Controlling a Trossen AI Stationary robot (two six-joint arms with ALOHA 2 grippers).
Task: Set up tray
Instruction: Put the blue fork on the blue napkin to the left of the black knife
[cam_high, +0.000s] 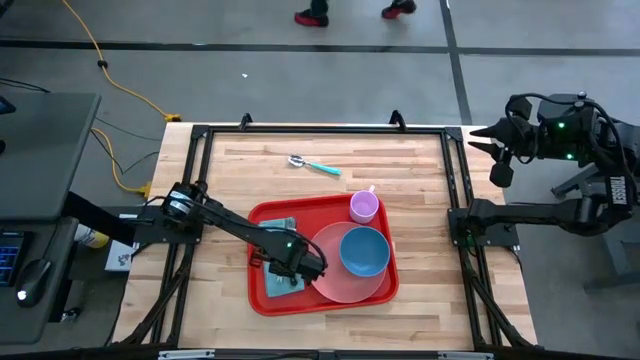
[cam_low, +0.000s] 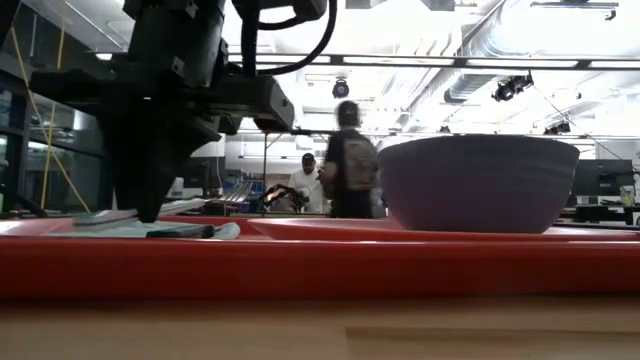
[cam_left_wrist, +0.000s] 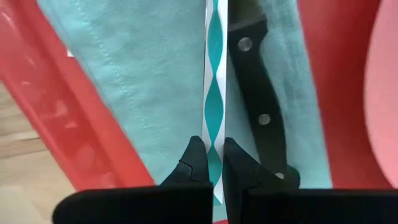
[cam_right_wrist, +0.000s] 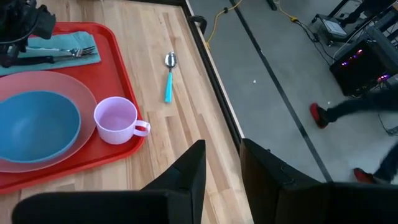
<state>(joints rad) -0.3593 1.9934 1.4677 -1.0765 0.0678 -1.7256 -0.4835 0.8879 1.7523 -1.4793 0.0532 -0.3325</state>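
The red tray (cam_high: 258, 296) sits mid-table. On it lie a teal napkin (cam_left_wrist: 143, 68), a pink plate (cam_high: 345, 288) carrying a blue bowl (cam_high: 363, 250), and a purple cup (cam_high: 364, 206). A fork with a teal-and-white handle (cam_left_wrist: 214, 93) is held over the napkin, and a black-handled knife (cam_left_wrist: 256, 93) lies on it. My left gripper (cam_left_wrist: 213, 152) is down over the napkin (cam_high: 290, 268), shut on the fork handle. My right gripper (cam_right_wrist: 222, 149) waits open, off the table's far right corner (cam_high: 482, 140). My left gripper pinches the fork's handle (cam_left_wrist: 215, 134) between its two fingers, one on each long edge, near the handle's free end. The fingers come from above, pointing down, and straddle the handle across its width. The fork is held just above the napkin, next to the knife.
A teal-handled spoon (cam_high: 315, 166) lies on the bare wood beyond the tray, toward the far edge. Black frame rails (cam_high: 455, 170) border the table. In the low view the bowl (cam_low: 480, 185) rises above the tray rim (cam_low: 320, 265). People move in the room behind.
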